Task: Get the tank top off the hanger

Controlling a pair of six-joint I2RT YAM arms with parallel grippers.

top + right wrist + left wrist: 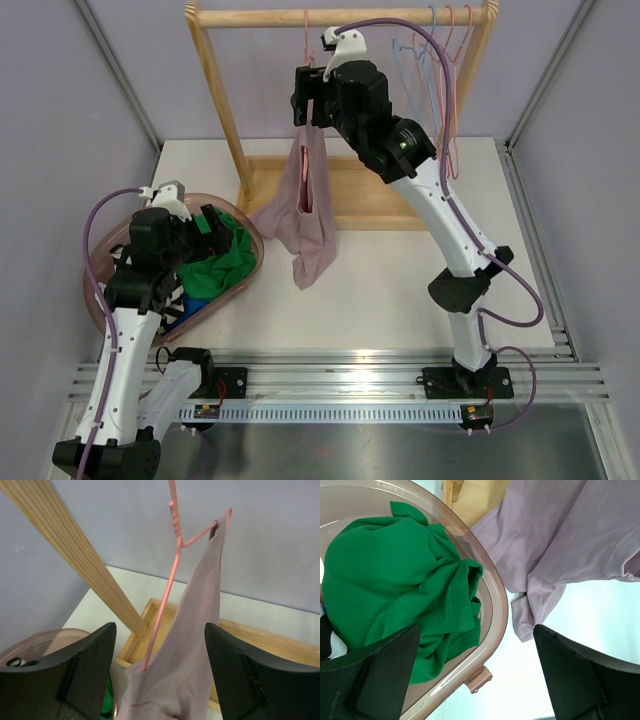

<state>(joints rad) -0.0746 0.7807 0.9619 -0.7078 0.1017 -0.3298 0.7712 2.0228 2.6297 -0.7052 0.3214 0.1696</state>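
1. Location of the workpiece. The tank top (pixel 305 215) hangs from the pink hanger (pixel 306 40), which is hooked on the top rail of the wooden rack (pixel 340 15). In the right wrist view we see a strap looped over one tip of the hanger. The lower part is bunched, and its hem lies on the table (pixel 400 300), just beside the basket (pixel 100 290).
2. Right arm. The right gripper (pixel 308 108) is raised to the hanger. Its fingers are spread wide, with the hanger wire and the cloth between them. It pinches nothing.
3. Left arm. The left gripper (pixel 212 226) hovers over the basket rim, above a green garment (pixel 225 262). Its fingers are spread and hold nothing.
4. Step in hand. We judge this to be the approach to another grasp. The garment is not yet free of the hanger.
5. Next move. We judge that the right fingers must close on cloth alone, just below the strap, leaving the wire outside the pinch. The strap must then be drawn off the hanger tip.
6. Caution. A pinch that takes in the wire is likely to drag the hanger along the rail.
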